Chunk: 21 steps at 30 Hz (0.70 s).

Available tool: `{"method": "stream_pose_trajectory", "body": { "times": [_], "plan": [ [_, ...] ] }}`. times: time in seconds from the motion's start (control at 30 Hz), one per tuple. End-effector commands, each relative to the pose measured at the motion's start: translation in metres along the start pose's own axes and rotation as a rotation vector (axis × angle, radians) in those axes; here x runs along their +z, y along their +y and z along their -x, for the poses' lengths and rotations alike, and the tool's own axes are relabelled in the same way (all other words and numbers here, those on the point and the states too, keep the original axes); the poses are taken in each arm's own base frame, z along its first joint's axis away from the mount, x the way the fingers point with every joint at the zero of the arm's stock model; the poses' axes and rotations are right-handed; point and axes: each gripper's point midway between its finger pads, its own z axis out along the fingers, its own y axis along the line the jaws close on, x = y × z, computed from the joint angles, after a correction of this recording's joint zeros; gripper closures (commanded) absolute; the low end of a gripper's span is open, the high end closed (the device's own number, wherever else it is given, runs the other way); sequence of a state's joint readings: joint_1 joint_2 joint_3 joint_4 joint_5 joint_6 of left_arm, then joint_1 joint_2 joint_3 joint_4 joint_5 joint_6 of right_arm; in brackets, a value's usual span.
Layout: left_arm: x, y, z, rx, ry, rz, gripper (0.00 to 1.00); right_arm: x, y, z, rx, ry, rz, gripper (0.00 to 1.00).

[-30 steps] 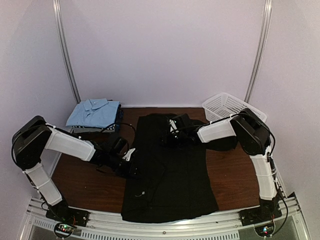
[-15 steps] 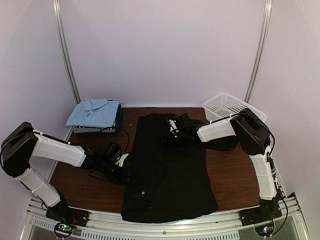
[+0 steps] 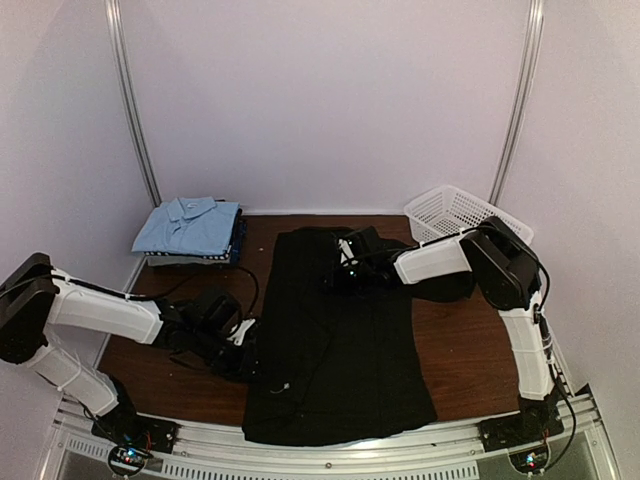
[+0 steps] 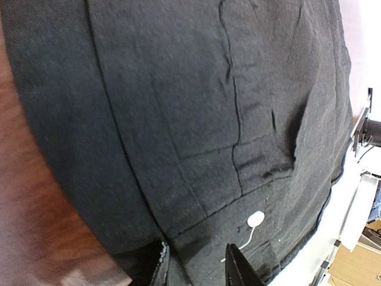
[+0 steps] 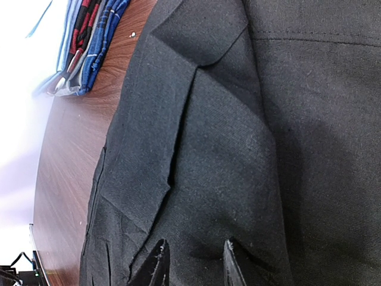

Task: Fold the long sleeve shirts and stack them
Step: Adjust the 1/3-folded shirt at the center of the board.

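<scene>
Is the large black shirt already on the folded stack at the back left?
No, the large black shirt lies spread on the brown wooden table, apart from the stack topped by the light blue collared shirt.

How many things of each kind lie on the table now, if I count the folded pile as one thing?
Black shirt, spread flat: 1
Pile of folded shirts, light blue one on top: 1
White basket: 1
Total: 3
</scene>
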State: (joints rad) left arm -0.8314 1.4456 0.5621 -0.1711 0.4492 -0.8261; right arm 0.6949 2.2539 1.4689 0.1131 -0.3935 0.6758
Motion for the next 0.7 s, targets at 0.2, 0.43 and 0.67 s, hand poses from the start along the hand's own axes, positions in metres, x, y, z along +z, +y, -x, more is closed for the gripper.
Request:
{"method": "stream_pose_trajectory", "body": {
  "times": [0.2,0.43,0.67],
  "plan": [
    [0.000,-0.009,-0.018,-0.014,0.040,-0.013,0.79,0.005,-0.009,-0.006,-0.002,0.020,-0.013,0.68],
    [-0.002,-0.013,-0.023,-0.024,0.047,-0.024,1.00,0.005,-0.007,-0.004,-0.005,0.016,-0.012,0.69],
    [-0.008,-0.003,-0.029,-0.040,0.056,0.034,1.00,0.005,-0.009,-0.002,-0.014,0.009,-0.029,0.68]
  ]
}}
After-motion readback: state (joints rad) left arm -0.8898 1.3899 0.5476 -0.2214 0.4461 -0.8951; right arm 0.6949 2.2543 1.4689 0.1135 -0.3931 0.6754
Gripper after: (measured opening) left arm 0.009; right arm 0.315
